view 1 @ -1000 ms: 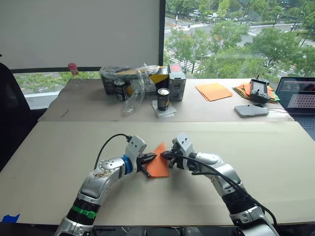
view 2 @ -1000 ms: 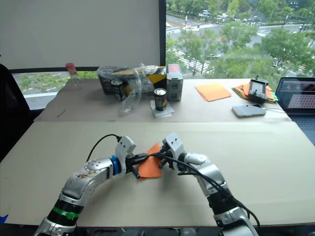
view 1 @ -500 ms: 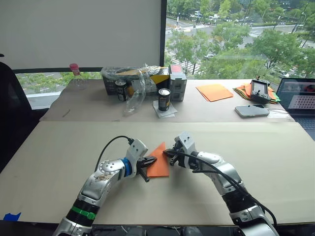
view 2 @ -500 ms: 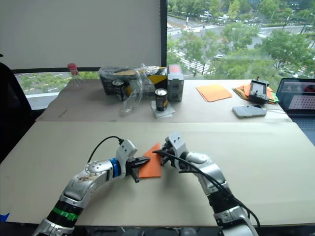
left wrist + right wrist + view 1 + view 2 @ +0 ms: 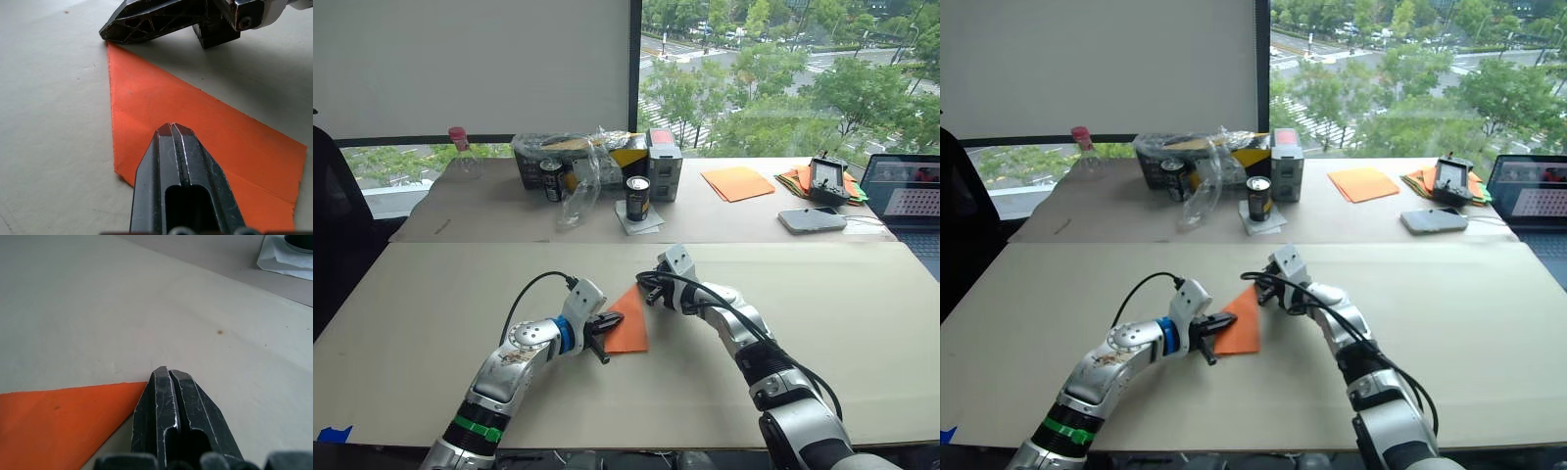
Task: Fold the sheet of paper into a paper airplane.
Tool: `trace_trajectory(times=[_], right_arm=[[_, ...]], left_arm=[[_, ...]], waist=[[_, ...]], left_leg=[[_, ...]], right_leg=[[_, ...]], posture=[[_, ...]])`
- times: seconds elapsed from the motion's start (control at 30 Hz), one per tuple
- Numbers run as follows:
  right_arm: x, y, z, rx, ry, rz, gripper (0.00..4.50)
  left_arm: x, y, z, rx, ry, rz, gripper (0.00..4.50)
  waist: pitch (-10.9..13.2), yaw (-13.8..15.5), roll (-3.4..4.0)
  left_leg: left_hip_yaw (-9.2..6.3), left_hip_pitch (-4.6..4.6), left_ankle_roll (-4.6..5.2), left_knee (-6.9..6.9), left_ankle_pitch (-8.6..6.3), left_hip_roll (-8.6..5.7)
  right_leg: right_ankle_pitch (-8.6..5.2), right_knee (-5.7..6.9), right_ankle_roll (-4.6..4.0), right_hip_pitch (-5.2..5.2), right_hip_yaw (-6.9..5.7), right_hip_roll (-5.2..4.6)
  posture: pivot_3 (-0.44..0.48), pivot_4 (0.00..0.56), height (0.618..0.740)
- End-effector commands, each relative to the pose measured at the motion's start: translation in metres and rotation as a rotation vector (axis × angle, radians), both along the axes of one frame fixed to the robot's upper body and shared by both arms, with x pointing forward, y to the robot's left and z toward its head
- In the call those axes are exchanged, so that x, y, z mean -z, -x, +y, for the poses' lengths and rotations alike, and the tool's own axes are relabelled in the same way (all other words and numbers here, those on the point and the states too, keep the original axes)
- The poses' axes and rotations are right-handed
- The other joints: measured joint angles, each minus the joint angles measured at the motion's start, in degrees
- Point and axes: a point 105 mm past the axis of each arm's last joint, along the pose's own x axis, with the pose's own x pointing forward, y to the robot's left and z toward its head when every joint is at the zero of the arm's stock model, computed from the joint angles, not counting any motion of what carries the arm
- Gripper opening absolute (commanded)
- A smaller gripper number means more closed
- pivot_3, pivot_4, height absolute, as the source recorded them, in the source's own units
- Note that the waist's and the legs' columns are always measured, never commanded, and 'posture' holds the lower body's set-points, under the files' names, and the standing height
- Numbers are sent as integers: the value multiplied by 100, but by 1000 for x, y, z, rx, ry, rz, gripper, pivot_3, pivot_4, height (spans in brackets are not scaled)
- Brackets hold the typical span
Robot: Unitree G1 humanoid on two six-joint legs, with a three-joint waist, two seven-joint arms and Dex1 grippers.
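Observation:
The sheet of paper [image 5: 629, 328] is bright orange, folded to a pointed wedge, and lies flat on the near table with its tip pointing away from me. My left gripper [image 5: 612, 320] is shut, its joined fingertips [image 5: 171, 129] resting on top of the paper [image 5: 146, 98] near its left edge. My right gripper [image 5: 646, 291] is shut too, its tips [image 5: 166, 373] down on the table right at the paper's far point [image 5: 63, 423]. Neither gripper holds the paper between its fingers.
The back table carries a black can [image 5: 638, 197] on a napkin, a second can [image 5: 551, 179], a clear plastic bag [image 5: 579, 176], boxes [image 5: 664, 163], paler orange sheets [image 5: 737, 182], a multicoloured paper pile [image 5: 796, 179], a controller [image 5: 828, 179], a phone [image 5: 813, 220] and a laptop [image 5: 907, 191].
My right gripper has slid away from me along the paper to its far tip. The paper has settled flat. The left gripper has hardly moved.

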Motion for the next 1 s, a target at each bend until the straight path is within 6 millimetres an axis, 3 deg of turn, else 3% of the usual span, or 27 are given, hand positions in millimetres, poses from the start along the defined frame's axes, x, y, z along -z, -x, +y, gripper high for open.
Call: trace_trajectory(times=[0.03,0.13,0.2,0.4,0.67,1.0], right_arm=[[-31,2,6,-40,-72,-165,0],[-67,17,13,-122,-186,-327,0],[-71,27,13,-173,-173,-373,0],[-11,47,7,-282,37,-210,0],[9,50,1,-274,65,-107,0],[36,88,-1,-432,173,37,0]], left_arm=[[15,3,1,-6,-27,60,22],[15,2,0,-4,-29,57,22],[14,-1,1,-6,-33,47,22],[9,-11,-1,5,-30,29,22],[18,-6,0,36,-57,50,22],[20,-6,-2,43,-56,54,22]], waist=[[0,7,0],[1,13,1],[1,13,1],[0,31,0],[0,9,4],[-10,31,4]], left_leg=[[0,-1,0,0,0,0],[0,-7,0,0,0,-2],[0,-9,0,0,0,-2],[-3,-2,0,2,0,-3],[0,-4,-1,0,0,0],[-1,-1,2,0,-2,0]], right_leg=[[0,1,0,-1,0,0],[0,0,0,-6,1,-1],[0,-1,1,-8,1,-1],[0,-3,1,2,-3,0],[0,-1,0,-4,1,1],[-1,-7,1,4,-2,0]], posture=[[0,150,670],[0,150,670],[0,150,670],[0,150,670],[0,150,670],[0,150,670]])
